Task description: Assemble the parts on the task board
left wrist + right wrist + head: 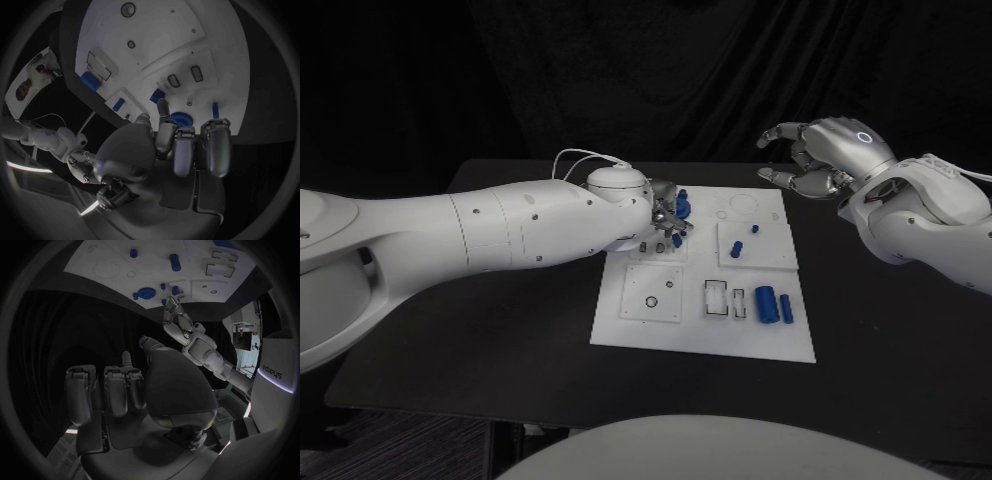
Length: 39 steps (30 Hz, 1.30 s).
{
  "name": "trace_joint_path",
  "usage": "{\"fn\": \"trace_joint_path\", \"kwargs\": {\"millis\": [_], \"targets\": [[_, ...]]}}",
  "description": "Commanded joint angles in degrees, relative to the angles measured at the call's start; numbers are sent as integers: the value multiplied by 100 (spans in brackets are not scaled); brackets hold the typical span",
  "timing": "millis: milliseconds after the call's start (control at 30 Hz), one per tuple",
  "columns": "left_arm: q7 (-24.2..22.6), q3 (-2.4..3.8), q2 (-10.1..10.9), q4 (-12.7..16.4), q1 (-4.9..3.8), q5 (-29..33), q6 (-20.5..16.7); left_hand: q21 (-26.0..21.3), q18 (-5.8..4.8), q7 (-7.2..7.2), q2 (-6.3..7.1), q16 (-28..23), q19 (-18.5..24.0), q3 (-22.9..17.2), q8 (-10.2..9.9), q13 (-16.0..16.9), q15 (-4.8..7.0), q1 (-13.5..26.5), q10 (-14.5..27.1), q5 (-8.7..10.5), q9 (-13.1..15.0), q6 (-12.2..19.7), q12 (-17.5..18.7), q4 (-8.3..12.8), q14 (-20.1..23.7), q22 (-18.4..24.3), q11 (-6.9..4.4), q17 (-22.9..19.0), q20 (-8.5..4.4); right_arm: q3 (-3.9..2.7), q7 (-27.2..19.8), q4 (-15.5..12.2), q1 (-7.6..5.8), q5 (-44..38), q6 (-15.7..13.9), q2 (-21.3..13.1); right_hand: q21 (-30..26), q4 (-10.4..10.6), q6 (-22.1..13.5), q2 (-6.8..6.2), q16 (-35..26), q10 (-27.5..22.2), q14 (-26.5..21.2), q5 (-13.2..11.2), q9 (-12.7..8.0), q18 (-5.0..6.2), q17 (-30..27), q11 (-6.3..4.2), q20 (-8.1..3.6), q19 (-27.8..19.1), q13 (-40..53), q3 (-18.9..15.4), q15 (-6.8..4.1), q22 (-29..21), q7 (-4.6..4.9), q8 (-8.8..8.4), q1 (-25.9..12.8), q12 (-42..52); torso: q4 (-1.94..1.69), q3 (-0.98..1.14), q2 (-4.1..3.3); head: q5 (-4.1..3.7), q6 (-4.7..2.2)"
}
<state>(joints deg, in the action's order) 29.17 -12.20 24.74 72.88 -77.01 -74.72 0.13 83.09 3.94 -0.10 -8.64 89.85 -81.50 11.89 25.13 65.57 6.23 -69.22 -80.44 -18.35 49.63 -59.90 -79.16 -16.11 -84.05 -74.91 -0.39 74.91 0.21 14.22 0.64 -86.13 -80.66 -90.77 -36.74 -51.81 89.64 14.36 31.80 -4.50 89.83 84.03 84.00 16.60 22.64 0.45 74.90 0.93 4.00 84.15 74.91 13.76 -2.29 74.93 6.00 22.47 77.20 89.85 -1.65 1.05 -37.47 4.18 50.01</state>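
The white task board (pixel 632 325) lies in the middle of the black table. My left hand (pixel 668 214) hangs over its far left part, fingertips (pixel 185 134) down by a round blue part (pixel 181 118). A thin blue peg (pixel 215 109) stands just past the fingers. I cannot tell whether the hand grips anything. A small blue piece (pixel 165 301) sits right at its fingertips. My right hand (pixel 822 153) is raised off the board's far right corner, fingers loosely bent and apart, holding nothing. A thick blue cylinder (pixel 766 303) and a thin one (pixel 786 308) lie at the board's near right.
Two short blue pegs (pixel 737 247) (pixel 754 229) stand in the square plate right of my left hand. White slotted insets (pixel 717 297) and a square plate with a small ring (pixel 653 301) occupy the board's near half. Bare black table (pixel 516 340) surrounds the board.
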Motion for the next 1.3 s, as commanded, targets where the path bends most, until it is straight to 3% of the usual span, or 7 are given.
{"fn": "trace_joint_path", "kwargs": {"millis": [33, 433, 900, 1300], "targets": [[-154, 4, -22, -23, 28, -19, 37, -24, -53, -7, 3, 15, 24, -36, -28, 2443, 41, -55, -956, -48, 15, -48, -1084, 6, -595, -135, -361, 1509, -30, -5, 102, -17, 10, -15, 44, 5, -37, -26, 21, 23, 17, 597, 600, -26, -7, -21, 1510, 8, 18, 530, 1509, 6, 5, 1477, 3, 19, 41, 15, 14, -1, -11, 8, -1], [-252, 4, -68, -97, 66, -19, 63, -49, -46, -6, 7, 15, 42, -83, -78, 2443, 41, -101, -956, -113, 44, -49, -1084, 14, -595, -105, -361, 1509, -31, -5, 145, -14, 10, -15, 102, 11, -48, -43, 17, 31, 17, 597, 600, -26, -14, -18, 1510, 8, 17, 521, 1509, 17, 5, 1472, 3, 27, 56, 15, 4, 1, -10, 44, -1], [-277, 4, -96, -168, 122, -19, 149, -66, -41, -6, 21, 15, 54, -115, -110, 2443, 40, -139, -956, -152, 66, -53, -1084, 25, -595, -87, -361, 1509, -31, -5, 158, -3, 10, -15, 140, 26, -58, -53, 17, 35, 17, 597, 600, -26, -18, -15, 1510, 8, 17, 514, 1509, 23, 5, 1468, 4, 32, 63, 15, 18, 8, 3, 69, -1], [-290, 4, -92, -177, 135, -19, 178, -76, -38, -7, 29, 15, 64, -125, -120, 2443, 40, -153, -956, -159, 74, -55, -1084, 30, -595, -72, -360, 1509, -31, -5, 163, 3, 10, -15, 165, 36, -66, -63, 16, 38, 17, 597, 600, -27, -23, -12, 1510, 9, 17, 508, 1509, 30, 5, 1465, 5, 38, 71, 15, 11, 10, 3, 40, -1]]}}
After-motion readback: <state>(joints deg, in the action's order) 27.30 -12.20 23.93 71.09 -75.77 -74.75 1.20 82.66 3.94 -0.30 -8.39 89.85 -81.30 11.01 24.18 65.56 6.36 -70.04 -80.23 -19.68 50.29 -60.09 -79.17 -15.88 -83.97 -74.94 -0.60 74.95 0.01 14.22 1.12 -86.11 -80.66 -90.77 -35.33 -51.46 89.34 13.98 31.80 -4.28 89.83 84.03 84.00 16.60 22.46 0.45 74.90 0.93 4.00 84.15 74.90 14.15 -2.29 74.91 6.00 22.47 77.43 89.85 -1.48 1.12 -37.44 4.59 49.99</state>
